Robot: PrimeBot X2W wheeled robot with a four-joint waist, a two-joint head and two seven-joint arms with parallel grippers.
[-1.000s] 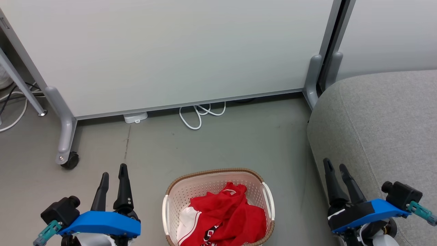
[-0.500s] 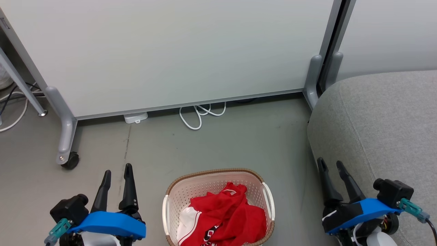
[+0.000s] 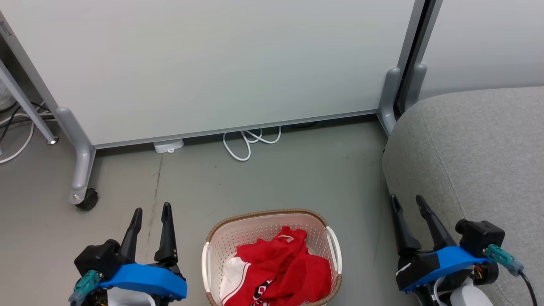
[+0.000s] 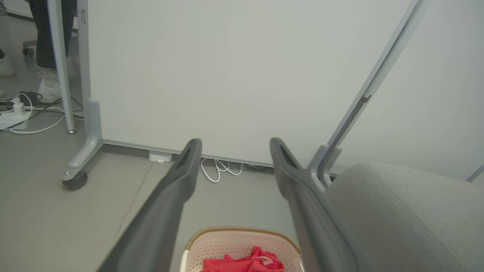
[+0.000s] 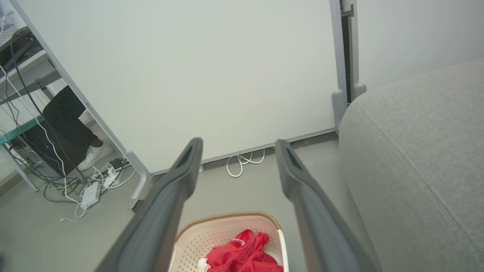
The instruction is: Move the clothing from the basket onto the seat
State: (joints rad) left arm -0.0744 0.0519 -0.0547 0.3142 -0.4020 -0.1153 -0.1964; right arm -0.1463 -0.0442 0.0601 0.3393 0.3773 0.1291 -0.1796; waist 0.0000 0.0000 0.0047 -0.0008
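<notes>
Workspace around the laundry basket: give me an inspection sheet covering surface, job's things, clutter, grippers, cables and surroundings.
Surface: grey floor with a thin crack.
Job's things: red clothing heaped in the basket; grey seat on its right, no clothing on it.
Clutter: small white box under the partition.
Grippers: left gripper and right gripper open, flanking the basket, holding nothing.
Cables: white cable looped under the partition; cable tangle beyond it.
Surroundings: white wheeled partition; a person's shoe beyond.

No legible text, brand, number or sign. Only candidate: black mark (image 3: 262, 292) with white strokes on red clothing (image 3: 284, 263), lower centre of head view. Fabric crumpled, mark cut by bottom frame edge, characters unreadable.
</notes>
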